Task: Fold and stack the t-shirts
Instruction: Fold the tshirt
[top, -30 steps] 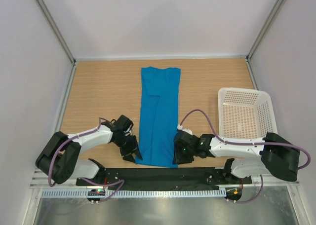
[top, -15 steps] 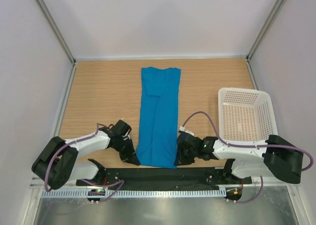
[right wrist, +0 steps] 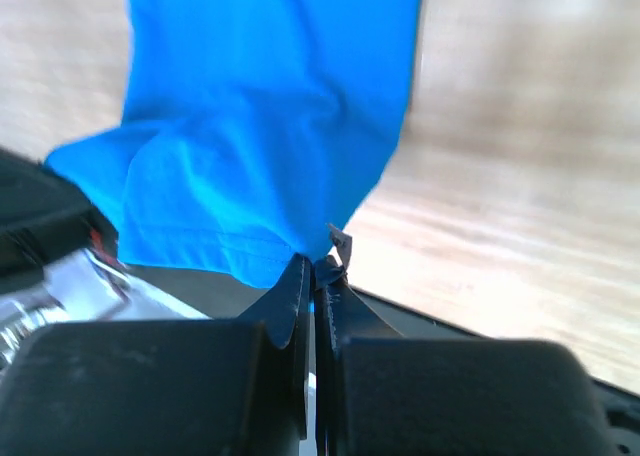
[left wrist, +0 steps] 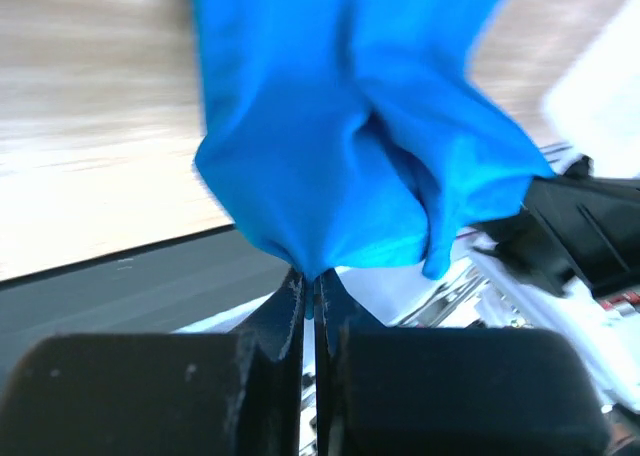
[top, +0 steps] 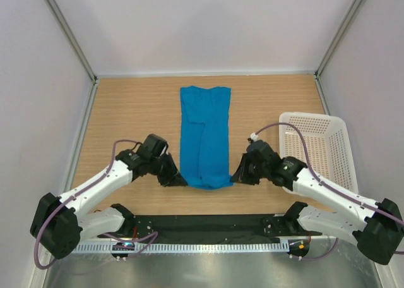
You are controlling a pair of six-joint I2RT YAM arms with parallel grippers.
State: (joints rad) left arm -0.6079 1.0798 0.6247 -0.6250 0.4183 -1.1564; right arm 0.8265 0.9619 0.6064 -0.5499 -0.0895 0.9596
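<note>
T-shirt [top: 203, 133]: one plain blue shirt, folded to a long narrow strip, in the middle of the top view.
Where it lies: its far end is flat on the wooden table [top: 126, 111] toward the upper part of the frame. Its near end is bunched and held up between the two arms, in the lower middle of the frame.
Left gripper [left wrist: 310, 296]: the jaws are pressed together on the near left corner of the shirt, and the cloth hangs out of them in loose folds.
Right gripper [right wrist: 312, 276]: the jaws are also pressed together, pinching the near right corner at the hem. A small dark grey label shows just beside the tips.
How the cloth will handle: I judge it light, soft and limp. It sags and wrinkles between the two grips and will not keep a straight edge by itself. It does not look fragile, but a thin pinch may slip out or catch only one layer.
Where to take hold: at the two near corners, through all layers, as both grips seem to do now. A hold at the middle would let the sides drop.
Basket [top: 334, 143]: white plastic lattice, at the right of the top view, well apart from the shirt. I see no shirt inside it, only wood behind the lattice.
Stack: I see no other shirt on the table.
</note>
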